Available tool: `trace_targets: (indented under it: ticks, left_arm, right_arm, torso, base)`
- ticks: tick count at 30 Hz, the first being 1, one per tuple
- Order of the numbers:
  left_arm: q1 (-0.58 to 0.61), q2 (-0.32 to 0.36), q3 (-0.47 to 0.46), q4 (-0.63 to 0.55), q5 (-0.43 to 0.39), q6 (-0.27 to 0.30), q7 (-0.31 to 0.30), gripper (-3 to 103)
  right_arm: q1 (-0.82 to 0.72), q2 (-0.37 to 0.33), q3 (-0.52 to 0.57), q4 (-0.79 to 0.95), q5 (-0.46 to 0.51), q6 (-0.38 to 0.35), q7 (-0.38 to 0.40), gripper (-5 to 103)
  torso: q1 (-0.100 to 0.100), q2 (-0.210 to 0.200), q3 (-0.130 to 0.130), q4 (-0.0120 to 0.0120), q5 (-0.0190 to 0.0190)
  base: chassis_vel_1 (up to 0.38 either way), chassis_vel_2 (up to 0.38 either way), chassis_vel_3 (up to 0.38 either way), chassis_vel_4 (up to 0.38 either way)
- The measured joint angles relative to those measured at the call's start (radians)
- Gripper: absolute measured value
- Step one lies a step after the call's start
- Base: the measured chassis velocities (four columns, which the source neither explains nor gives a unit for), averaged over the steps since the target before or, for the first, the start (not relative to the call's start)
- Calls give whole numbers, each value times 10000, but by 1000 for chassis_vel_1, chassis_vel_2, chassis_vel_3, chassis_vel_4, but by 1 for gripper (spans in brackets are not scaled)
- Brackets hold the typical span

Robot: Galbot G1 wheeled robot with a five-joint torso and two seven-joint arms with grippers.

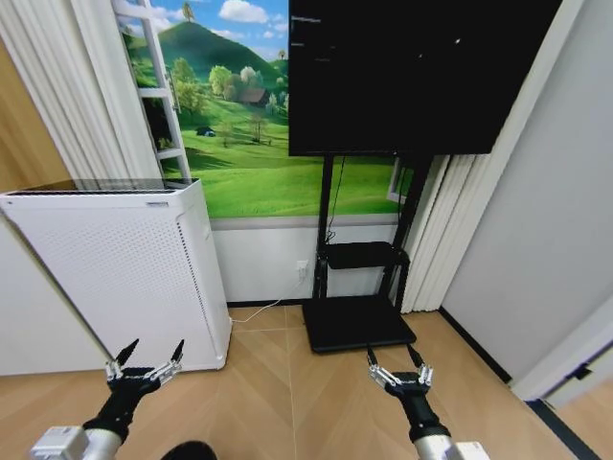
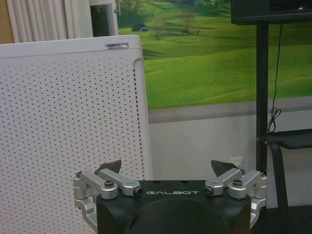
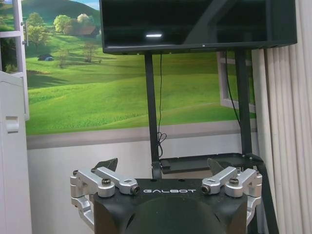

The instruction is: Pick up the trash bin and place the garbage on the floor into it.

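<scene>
The trash bin and the garbage are not clearly in view. The floor of tan herringbone wood lies ahead of me. My left gripper hangs low at the left, open and holding nothing, just in front of a white air purifier. In the left wrist view the left gripper has its fingers spread wide toward that purifier. My right gripper hangs low at the right, open too, facing a black TV stand. The right wrist view shows the right gripper with nothing between its fingers.
A large black TV hangs on the stand before a green landscape mural. White curtains and a grey wall close the right side. A dark rounded shape sits at the bottom edge; what it is I cannot tell.
</scene>
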Motion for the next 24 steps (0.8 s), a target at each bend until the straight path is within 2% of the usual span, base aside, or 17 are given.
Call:
trace_targets:
  ticks: [14, 18, 20, 22, 24]
  left_arm:
    - [0, 1, -1, 0, 0, 0, 1, 100]
    - [0, 0, -1, 0, -1, -1, 0, 100]
    - [0, 0, -1, 0, 0, -1, 1, 100]
    - [0, 1, 0, 1, -1, 0, 0, 100]
    - [1, 1, 0, 0, 0, -1, 1, 100]
  right_arm:
    - [0, 0, 0, 0, 1, 0, 0, 100]
    - [-1, -1, 0, 0, 0, 0, 0, 100]
    - [-1, -1, 1, 0, 0, 0, 0, 100]
    - [-2, 0, 1, 0, 0, 0, 0, 100]
    - [-1, -1, 0, 0, 1, 0, 0, 100]
  torso:
    - [-8, -25, -13, 0, 4]
    - [-14, -24, -18, 3, -6]
    - [-12, -32, -16, 1, 7]
    - [-13, -32, -18, 2, -7]
    - [-13, -34, -18, 2, 7]
  base:
    - [304, -302, -306, 302]
    - [363, -367, -367, 369]
    - [369, -373, -369, 364]
    - [345, -364, -355, 356]
    - [360, -369, -342, 343]
